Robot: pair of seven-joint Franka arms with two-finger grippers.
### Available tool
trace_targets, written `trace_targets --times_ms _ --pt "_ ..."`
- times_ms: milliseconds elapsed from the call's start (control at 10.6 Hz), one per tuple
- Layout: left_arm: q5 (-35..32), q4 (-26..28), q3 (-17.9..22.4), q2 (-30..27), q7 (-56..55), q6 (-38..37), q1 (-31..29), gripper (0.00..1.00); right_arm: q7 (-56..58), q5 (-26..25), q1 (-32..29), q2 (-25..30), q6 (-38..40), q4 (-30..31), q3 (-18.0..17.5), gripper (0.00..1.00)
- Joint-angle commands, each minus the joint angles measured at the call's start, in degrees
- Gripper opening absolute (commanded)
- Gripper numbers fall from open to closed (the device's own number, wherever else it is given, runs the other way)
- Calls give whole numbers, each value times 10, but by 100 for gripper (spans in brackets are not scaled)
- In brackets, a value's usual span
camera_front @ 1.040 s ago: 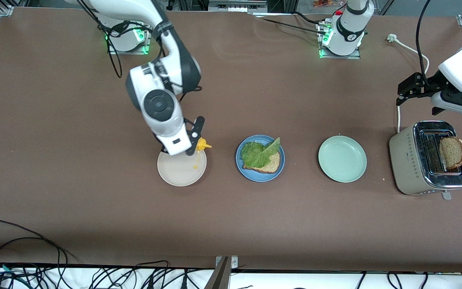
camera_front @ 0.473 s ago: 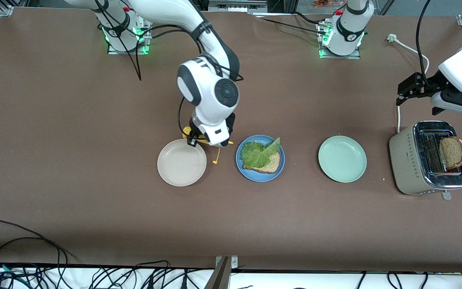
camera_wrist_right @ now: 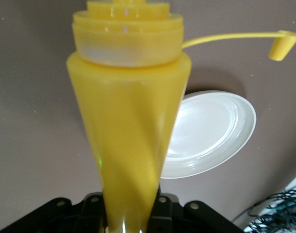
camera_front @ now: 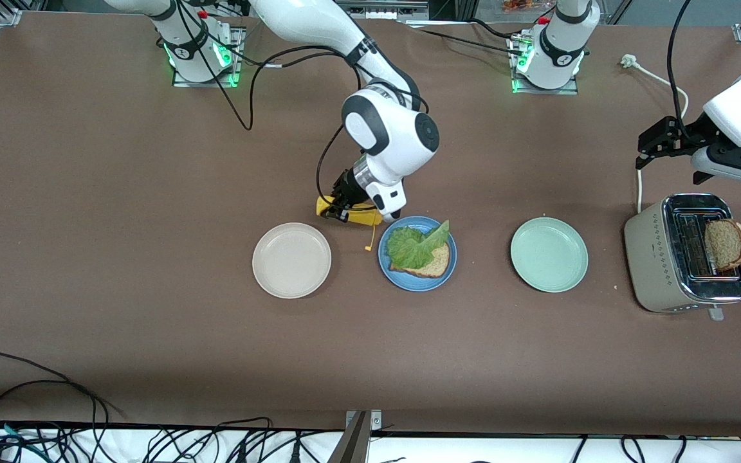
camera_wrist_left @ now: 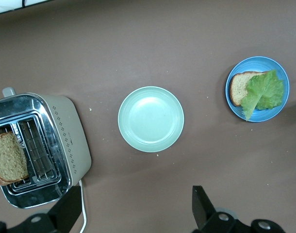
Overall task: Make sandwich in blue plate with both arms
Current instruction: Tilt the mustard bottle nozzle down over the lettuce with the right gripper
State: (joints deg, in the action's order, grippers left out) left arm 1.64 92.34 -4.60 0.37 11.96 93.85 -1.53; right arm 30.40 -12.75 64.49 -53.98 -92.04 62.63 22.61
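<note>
Brown matte surface (camera_front: 119, 193) carries a round sky-blue plate (camera_front: 388, 267) midway between the arms' ends, holding one brown bread slice (camera_front: 436, 262) under a ruffled green lettuce leaf (camera_front: 413, 246). Beside that plate's rim the right hand (camera_front: 343, 209) clamps a yellow plastic squeeze bottle (camera_front: 348, 212). Over the silver toaster (camera_front: 669, 257), the left hand (camera_front: 657, 143) hangs wide apart, holding nothing.

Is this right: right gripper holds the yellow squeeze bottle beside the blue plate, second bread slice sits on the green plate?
Not quite. The bread slice stands in the toaster; the green plate is bare, as the front view shows. The right gripper does hold the yellow squeeze bottle beside the blue plate.
</note>
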Motion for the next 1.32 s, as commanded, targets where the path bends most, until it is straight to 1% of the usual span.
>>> trace_targets --times_ms 0,189,378,1040,1134,1229 --pt "2 -16 0 5 7 -12 -1 100 0 -20 4 -61 39 -84 17 0" --pt "3 -16 0 5 7 -12 -1 100 1 -20 -9 -66 23 -84 18 0" --pt "2 -16 0 5 7 -12 -1 100 -4 -20 -9 -85 12 -85 19 0" --pt "3 -16 0 5 7 -12 -1 100 -11 -16 -18 -81 2 -85 21 0" --pt "3 -17 0 5 7 -11 -1 100 -12 0 -21 -74 -2 -84 21 0" --pt "3 -17 0 5 7 -12 -1 100 -14 49 -37 -58 -10 -84 22 0"
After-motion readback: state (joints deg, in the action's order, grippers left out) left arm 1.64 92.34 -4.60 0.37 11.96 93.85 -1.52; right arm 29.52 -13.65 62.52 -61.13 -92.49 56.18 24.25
